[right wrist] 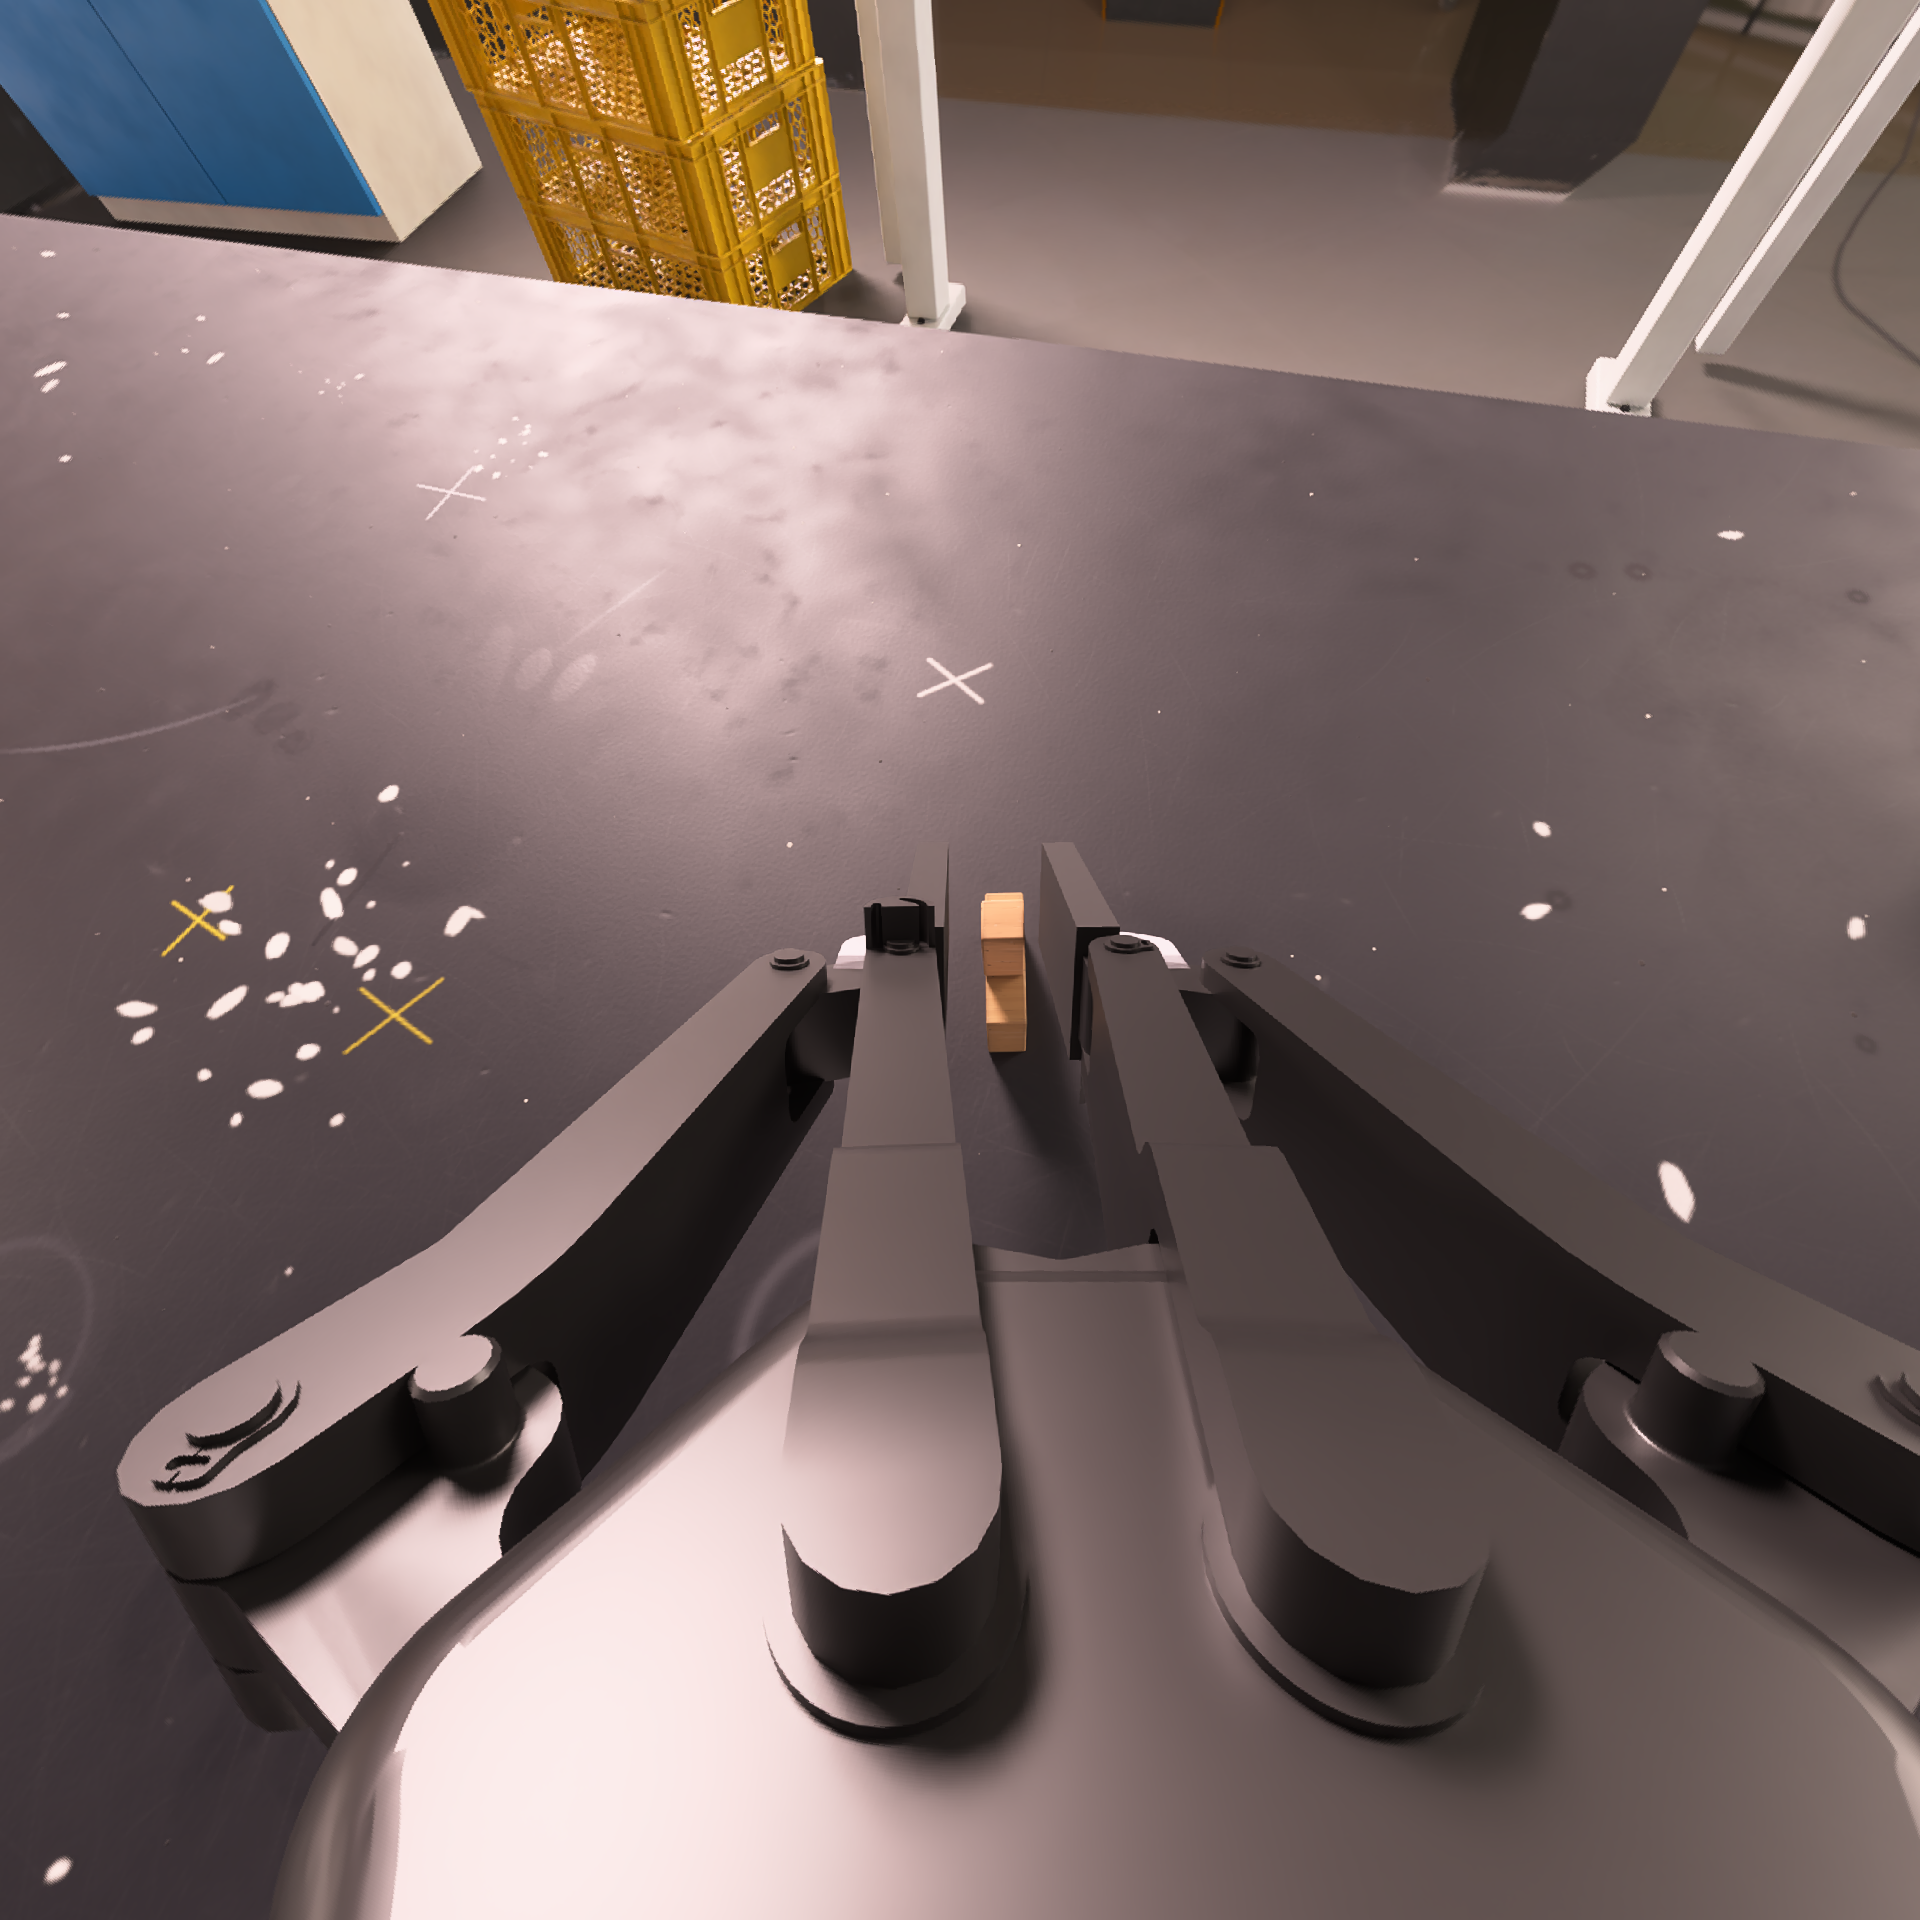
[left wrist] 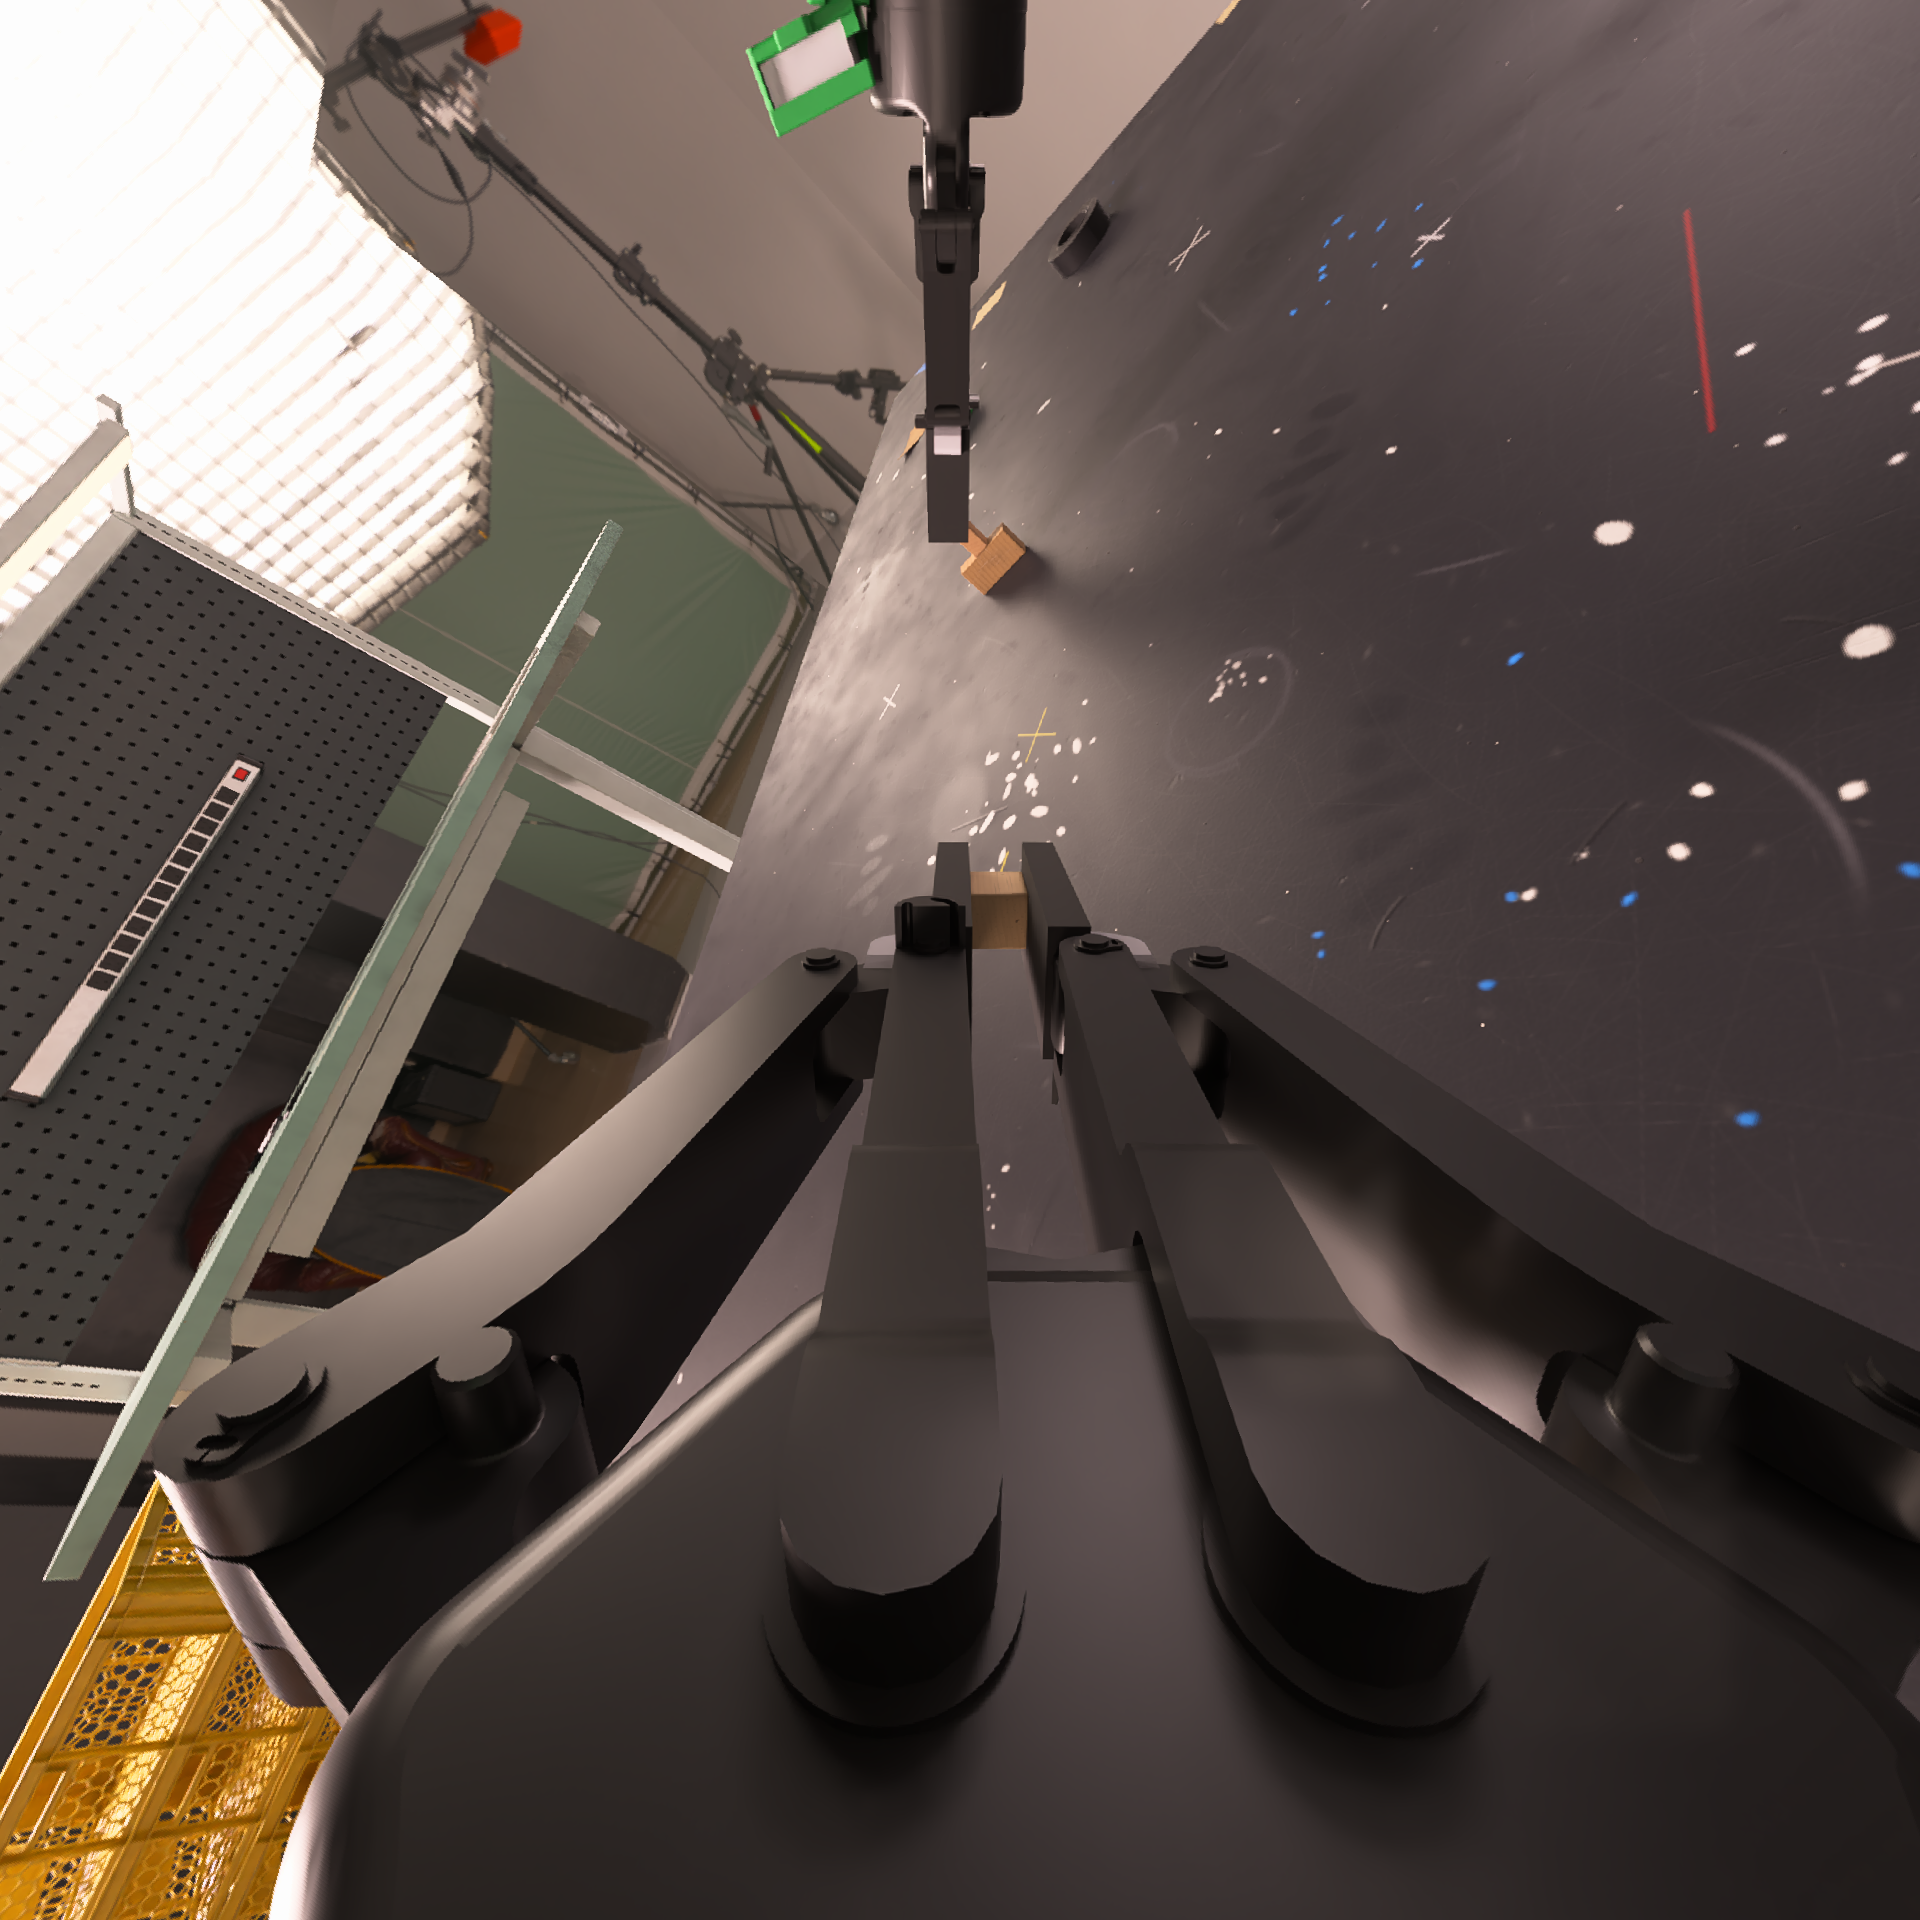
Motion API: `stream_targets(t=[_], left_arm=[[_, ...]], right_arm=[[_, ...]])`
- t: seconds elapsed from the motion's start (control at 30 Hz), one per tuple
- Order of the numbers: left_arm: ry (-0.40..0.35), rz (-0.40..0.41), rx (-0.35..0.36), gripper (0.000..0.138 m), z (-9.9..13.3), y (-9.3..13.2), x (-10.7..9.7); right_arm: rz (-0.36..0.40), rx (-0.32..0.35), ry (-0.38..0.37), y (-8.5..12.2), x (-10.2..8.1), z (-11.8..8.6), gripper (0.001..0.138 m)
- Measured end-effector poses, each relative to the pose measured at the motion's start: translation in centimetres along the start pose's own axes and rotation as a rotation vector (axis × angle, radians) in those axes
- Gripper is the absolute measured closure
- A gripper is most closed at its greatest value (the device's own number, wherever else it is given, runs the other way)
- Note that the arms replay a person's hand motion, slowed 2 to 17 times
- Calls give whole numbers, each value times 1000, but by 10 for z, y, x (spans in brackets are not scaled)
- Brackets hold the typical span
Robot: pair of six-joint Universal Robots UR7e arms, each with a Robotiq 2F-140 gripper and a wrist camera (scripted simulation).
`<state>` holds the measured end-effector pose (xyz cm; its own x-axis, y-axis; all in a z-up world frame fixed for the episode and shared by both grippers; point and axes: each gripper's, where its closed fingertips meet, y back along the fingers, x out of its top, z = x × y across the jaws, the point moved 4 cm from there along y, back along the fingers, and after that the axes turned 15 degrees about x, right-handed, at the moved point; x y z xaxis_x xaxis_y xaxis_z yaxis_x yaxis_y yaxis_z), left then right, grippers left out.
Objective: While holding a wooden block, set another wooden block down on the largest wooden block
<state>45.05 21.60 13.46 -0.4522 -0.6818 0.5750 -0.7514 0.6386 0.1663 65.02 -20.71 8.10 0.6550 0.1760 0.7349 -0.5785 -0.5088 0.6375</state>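
Note:
My left gripper point(left wrist: 995, 862) is shut on a small wooden block point(left wrist: 997, 909), held above the dark table point(left wrist: 1455, 623). Farther off in the left wrist view, a small wooden block point(left wrist: 976, 541) lies on a larger wooden block point(left wrist: 1004, 562) that rests on the table. My right gripper point(left wrist: 947, 520) hangs just above this pair. In the right wrist view the stacked blocks point(right wrist: 1004, 971) show between the fingers of my right gripper point(right wrist: 995, 862). There is a gap on each side, so the jaws stand a little open and touch neither block.
A black round piece point(left wrist: 1081, 237) sits on the table far behind the stack. Stacked yellow crates point(right wrist: 665, 145), a blue cabinet point(right wrist: 208, 104) and white frame posts point(right wrist: 914, 156) stand beyond the table's far edge. A pegboard wall point(left wrist: 156, 831) stands off the table.

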Motion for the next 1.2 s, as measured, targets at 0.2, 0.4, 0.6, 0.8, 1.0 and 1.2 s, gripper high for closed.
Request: stream_targets(t=[0.2, 0.4, 0.6, 0.8, 1.0, 1.2], left_arm=[[1, 1, -1, 125, 0, 0, 0], [-1, 1, -3, 125, 1, 0, 0], [-3, 0, -2, 125, 1, 0, 0], [-3, -2, 1, 125, 0, 0, 0], [1, -2, 6, 125, -1, 0, -1], [6, -1, 9, 125, -2, 1, -1]], right_arm=[[8, -3, 12, 5, 1, -2, 113], [14, -4, 20, 10, 2, -4, 112], [26, -3, 23, 16, 3, -6, 111], [47, -2, 37, 25, 4, -12, 111], [78, 3, 63, 37, 4, -21, 111], [125, 31, 92, 52, 2, -37, 112]])
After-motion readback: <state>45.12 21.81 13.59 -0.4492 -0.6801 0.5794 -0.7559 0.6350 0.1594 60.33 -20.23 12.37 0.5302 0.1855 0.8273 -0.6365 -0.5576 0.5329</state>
